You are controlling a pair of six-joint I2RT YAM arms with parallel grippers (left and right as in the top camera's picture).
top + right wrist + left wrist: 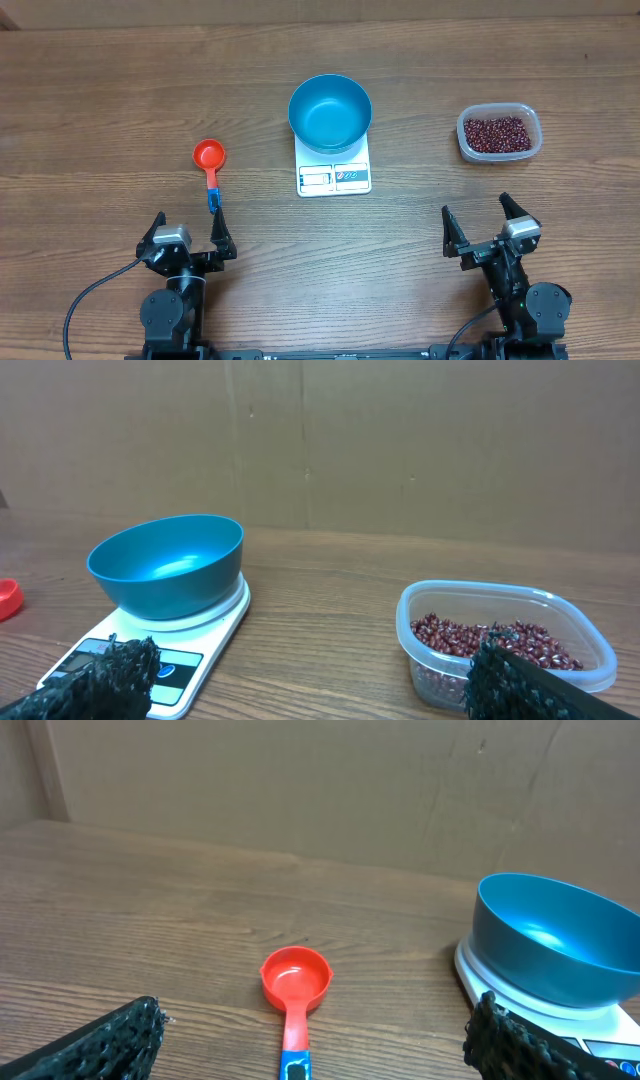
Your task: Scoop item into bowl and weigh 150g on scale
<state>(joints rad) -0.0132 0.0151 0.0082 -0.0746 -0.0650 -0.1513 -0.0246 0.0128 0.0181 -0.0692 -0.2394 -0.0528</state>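
The empty blue bowl (330,112) (550,938) (168,565) stands on the white scale (334,176) (170,645) at the table's middle. The item, dark red beans (495,131) (490,640), fills a clear plastic tub (499,133) (500,645) at the right. A red scoop (210,160) (294,985) with a blue handle end lies left of the scale, its handle toward my left gripper (189,235) (315,1040). That gripper is open and empty, just short of the handle. My right gripper (490,226) (310,680) is open and empty near the front edge, short of the tub.
A brown cardboard wall (350,780) (400,440) backs the wooden table (100,100). Black cables run from both arm bases at the front edge.
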